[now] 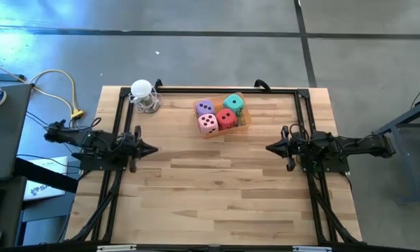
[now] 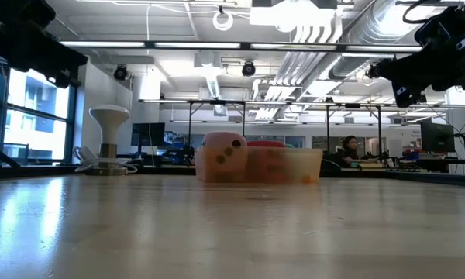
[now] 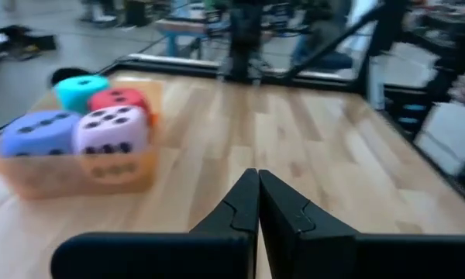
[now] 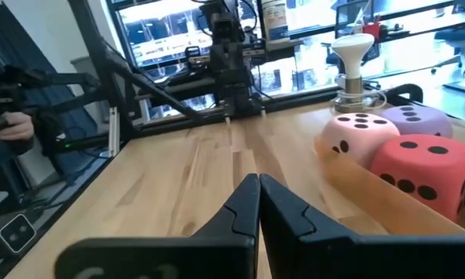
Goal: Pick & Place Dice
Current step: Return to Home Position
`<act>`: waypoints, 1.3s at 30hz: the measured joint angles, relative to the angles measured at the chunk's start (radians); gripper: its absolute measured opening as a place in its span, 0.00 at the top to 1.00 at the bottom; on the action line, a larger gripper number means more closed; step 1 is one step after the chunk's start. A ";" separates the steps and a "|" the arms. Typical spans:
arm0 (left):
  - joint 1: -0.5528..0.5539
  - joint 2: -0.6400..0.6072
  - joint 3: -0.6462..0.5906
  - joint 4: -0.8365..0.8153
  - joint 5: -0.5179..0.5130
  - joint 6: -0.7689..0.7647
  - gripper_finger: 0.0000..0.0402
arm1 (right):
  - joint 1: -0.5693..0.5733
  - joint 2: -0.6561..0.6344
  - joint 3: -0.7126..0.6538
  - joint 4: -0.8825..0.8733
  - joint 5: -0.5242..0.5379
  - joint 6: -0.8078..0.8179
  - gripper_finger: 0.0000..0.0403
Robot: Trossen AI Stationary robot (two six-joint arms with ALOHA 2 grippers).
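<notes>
Four dice sit together in a shallow orange tray [image 1: 242,120] near the table's far edge: purple die [image 1: 204,107], teal die [image 1: 233,103], pink die [image 1: 208,123], red die [image 1: 226,118]. The left wrist view shows the pink die [image 3: 112,129], purple die [image 3: 39,133], red die [image 3: 118,99] and teal die [image 3: 80,89]; the right wrist view shows the pink die [image 4: 355,138] and red die [image 4: 421,170]. My left gripper [image 1: 154,149] hovers shut at the table's left side, my right gripper [image 1: 269,148] shut at the right side; both are well clear of the dice.
A white knobbed stand [image 1: 144,96] with a coiled cable stands at the far left of the table. A black metal frame [image 1: 196,89] runs along the table's far edge and sides. Bare wood lies between the two grippers and toward the near edge.
</notes>
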 joint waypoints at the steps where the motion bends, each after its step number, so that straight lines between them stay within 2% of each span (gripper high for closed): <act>1: 0.009 0.000 0.000 -0.005 -0.013 -0.004 1.00 | 0.000 0.000 0.000 -0.001 0.000 0.001 1.00; 5: 0.039 0.000 -0.008 -0.014 -0.014 -0.059 1.00 | 0.000 0.000 0.000 0.000 0.000 0.001 1.00; 7: 0.041 0.000 -0.031 0.003 0.024 -0.068 1.00 | 0.000 0.000 0.000 0.000 -0.001 0.002 1.00; 17: 0.041 0.010 -0.152 0.295 0.232 0.046 1.00 | 0.000 0.000 -0.001 -0.001 -0.003 0.002 1.00; 26: 0.041 0.011 -0.170 0.357 0.254 0.094 1.00 | 0.000 0.000 -0.002 -0.001 -0.003 0.002 1.00; 35: 0.041 0.013 -0.172 0.326 0.237 0.030 1.00 | 0.000 0.000 -0.003 -0.001 -0.003 0.002 1.00; 39: 0.041 0.013 -0.172 0.325 0.235 0.065 1.00 | 0.000 0.000 -0.003 -0.001 -0.003 0.002 1.00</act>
